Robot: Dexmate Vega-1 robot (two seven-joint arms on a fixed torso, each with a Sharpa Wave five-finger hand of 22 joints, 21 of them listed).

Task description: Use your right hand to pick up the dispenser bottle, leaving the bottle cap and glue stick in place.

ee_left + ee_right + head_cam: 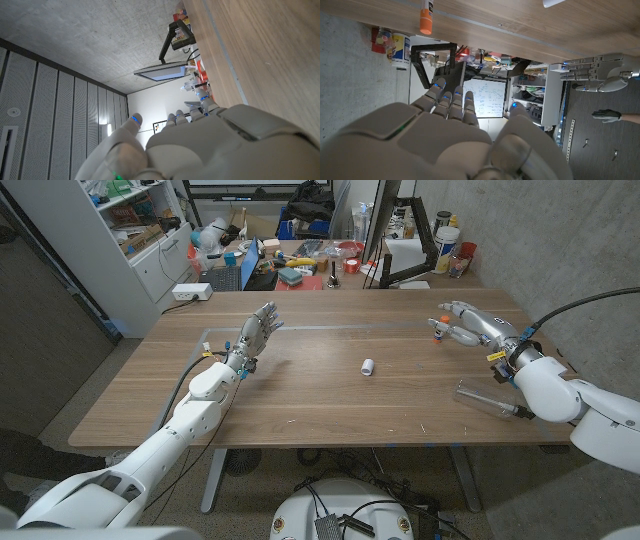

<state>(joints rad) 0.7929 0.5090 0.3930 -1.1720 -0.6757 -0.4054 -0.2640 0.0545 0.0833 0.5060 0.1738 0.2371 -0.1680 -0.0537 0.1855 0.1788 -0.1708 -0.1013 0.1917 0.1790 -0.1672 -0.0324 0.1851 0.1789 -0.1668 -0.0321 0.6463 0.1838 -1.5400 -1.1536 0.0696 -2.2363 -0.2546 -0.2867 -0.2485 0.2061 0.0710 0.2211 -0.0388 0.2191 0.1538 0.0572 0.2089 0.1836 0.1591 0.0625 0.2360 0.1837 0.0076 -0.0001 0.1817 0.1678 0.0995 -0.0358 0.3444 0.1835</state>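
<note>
The clear dispenser bottle point(484, 399) lies on its side near the table's front right edge, just in front of my right forearm. My right hand point(468, 323) point(450, 135) hovers farther back with its fingers stretched out, holding nothing. The orange-capped glue stick point(438, 326) point(425, 15) stands at its fingertips. A small white bottle cap point(367, 366) point(554, 3) sits alone mid-table. My left hand point(255, 332) point(200, 145) is raised over the table's left part, fingers apart and empty.
The wooden table point(300, 395) has a taped outline near my left hand. Behind its far edge stand a monitor arm point(420, 240), cans, a power strip point(191, 292) and cluttered shelves. A person's gloved hand point(606, 115) appears in the right wrist view.
</note>
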